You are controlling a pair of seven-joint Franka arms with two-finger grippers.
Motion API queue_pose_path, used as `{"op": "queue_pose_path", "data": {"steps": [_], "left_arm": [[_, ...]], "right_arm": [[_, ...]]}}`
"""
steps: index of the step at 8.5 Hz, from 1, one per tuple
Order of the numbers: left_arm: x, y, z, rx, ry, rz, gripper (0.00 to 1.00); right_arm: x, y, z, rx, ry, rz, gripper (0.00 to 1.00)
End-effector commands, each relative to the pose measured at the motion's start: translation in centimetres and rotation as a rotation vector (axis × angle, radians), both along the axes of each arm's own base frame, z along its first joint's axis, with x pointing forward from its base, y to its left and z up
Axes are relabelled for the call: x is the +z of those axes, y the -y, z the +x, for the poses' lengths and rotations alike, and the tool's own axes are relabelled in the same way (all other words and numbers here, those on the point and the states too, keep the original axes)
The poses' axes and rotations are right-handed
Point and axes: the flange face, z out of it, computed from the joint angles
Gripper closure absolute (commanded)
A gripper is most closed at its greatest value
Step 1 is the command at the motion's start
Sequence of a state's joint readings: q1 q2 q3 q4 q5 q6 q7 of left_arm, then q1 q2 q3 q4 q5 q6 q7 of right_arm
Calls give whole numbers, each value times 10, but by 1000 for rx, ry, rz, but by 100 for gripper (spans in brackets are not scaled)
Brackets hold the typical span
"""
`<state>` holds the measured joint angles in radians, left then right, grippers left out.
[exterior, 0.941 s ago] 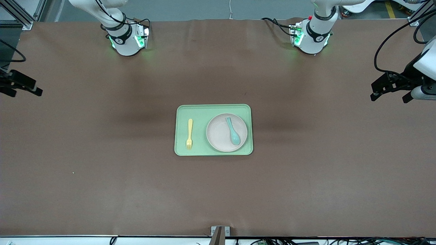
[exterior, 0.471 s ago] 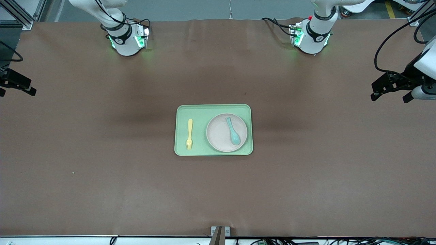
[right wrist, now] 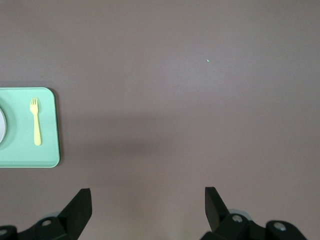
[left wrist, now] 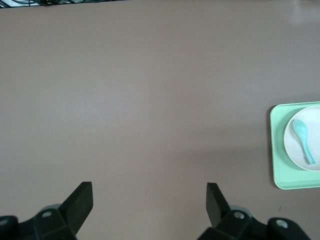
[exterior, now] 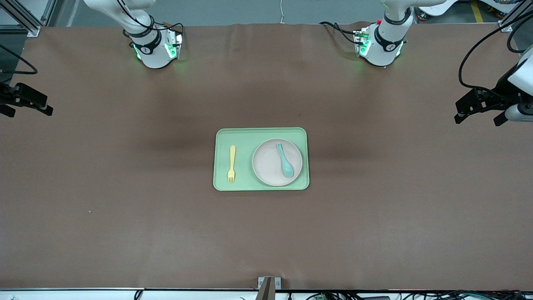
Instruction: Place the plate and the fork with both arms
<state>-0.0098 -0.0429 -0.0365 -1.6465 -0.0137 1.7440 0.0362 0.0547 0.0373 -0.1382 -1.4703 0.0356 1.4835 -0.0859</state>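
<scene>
The pale pinkish plate (exterior: 268, 164) lies on the light-green tray (exterior: 243, 139) at the table's middle, on the side toward the left arm's end. The yellow fork (exterior: 232, 164) lies on the tray beside the plate, toward the right arm's end, tines toward the front camera. My left gripper (exterior: 477, 119) is open and empty over the table's left-arm end. My right gripper (exterior: 29, 111) is open and empty over the right-arm end. The left wrist view shows the open gripper (left wrist: 148, 199), the plate (left wrist: 300, 150) and the tray (left wrist: 278, 150). The right wrist view shows the open gripper (right wrist: 147, 200), the fork (right wrist: 35, 127) and the tray (right wrist: 25, 150).
A teal spoon (exterior: 285, 160) lies on the plate, bowl toward the front camera; it also shows in the left wrist view (left wrist: 303, 134). The brown table cover (exterior: 125, 208) lies bare around the tray. A small green speck (exterior: 89, 211) lies on it.
My right gripper drifted a little toward the table's end and came back. My left gripper barely shifted. The tray, plate, fork and spoon have not moved.
</scene>
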Motion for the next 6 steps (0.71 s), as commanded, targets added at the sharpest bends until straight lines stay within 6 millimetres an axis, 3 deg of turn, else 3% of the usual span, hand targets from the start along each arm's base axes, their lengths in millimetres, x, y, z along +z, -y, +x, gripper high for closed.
{"op": "queue_pose_path", "data": {"steps": [1, 6], "left_arm": [[9, -1, -2, 5, 21, 11, 0], [9, 0, -2, 5, 18, 11, 0]], "right_arm": [[2, -2, 1, -13, -5, -7, 0], [5, -15, 2, 12, 3, -9, 0]]}}
